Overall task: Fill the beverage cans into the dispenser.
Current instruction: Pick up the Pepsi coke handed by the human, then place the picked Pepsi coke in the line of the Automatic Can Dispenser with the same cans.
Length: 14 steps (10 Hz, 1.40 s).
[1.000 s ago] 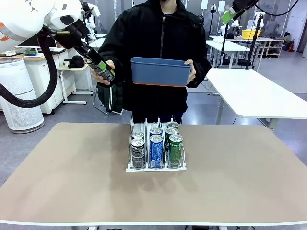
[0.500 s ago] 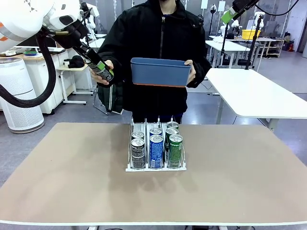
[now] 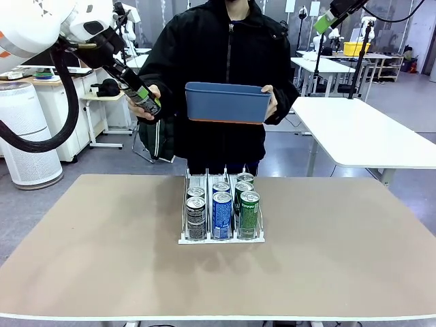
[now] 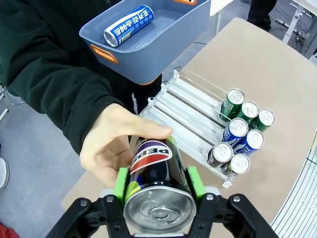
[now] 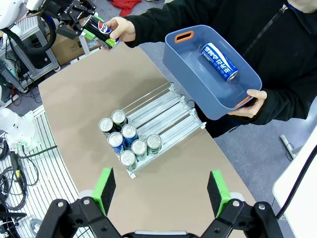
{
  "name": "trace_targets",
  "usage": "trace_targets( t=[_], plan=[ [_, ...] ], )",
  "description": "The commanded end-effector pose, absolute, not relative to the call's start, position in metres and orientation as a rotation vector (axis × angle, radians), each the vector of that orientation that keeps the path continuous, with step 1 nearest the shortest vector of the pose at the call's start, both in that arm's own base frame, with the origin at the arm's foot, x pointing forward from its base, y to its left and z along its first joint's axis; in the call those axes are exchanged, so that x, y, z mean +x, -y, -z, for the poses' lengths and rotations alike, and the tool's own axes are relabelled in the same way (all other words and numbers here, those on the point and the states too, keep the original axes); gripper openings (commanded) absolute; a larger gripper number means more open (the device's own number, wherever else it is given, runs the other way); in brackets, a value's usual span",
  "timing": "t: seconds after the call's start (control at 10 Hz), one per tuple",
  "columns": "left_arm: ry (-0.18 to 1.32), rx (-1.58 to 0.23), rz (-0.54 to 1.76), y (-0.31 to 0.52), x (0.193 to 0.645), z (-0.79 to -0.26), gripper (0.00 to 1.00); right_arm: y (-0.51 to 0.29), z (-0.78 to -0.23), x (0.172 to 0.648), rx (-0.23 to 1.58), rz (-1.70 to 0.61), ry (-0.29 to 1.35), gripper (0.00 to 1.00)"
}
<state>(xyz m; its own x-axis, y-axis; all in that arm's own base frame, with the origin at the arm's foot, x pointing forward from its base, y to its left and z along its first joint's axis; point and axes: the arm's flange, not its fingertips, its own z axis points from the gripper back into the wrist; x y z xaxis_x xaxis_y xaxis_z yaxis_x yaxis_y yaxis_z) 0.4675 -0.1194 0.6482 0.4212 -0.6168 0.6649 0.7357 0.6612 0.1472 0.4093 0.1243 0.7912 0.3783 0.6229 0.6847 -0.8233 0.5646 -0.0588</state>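
Left gripper [image 4: 157,181] clamped on black Pepsi can [image 4: 152,163], person's hand [image 4: 111,144] touching it, aloft left of blue bin [image 4: 148,59], long axis tilted, silver top toward wrist, right gripper [image 5: 161,191] fingers apart, empty, high to the right of dispenser [image 4: 185,99]

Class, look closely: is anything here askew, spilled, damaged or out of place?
Nothing is spilled or damaged. The seven cans stand upright in the dispenser. One blue-and-white can lies on its side in the blue bin; that looks like stock, not a fault.

Left arm [image 3: 34,27] raised, jaws clamped on a can [image 4: 156,173] (pads [image 4: 121,182] either side); right jaws wide, probably overhead.
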Motion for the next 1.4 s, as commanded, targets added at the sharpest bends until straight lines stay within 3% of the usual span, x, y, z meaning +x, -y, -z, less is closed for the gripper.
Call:
trace_targets(
  t=[0.0, 1.3],
  plan=[
    [0.753, -0.173, 0.860, 0.1192, 0.4678, -0.6478, 0.00, -0.1237, -0.7905, 0.4103, 0.325, -0.938, 0.728, 0.99],
    [0.753, -0.173, 0.860, 0.1192, 0.4678, -0.6478, 0.00, -0.1237, -0.7905, 0.4103, 0.325, -0.938, 0.728, 0.99]
  ],
)
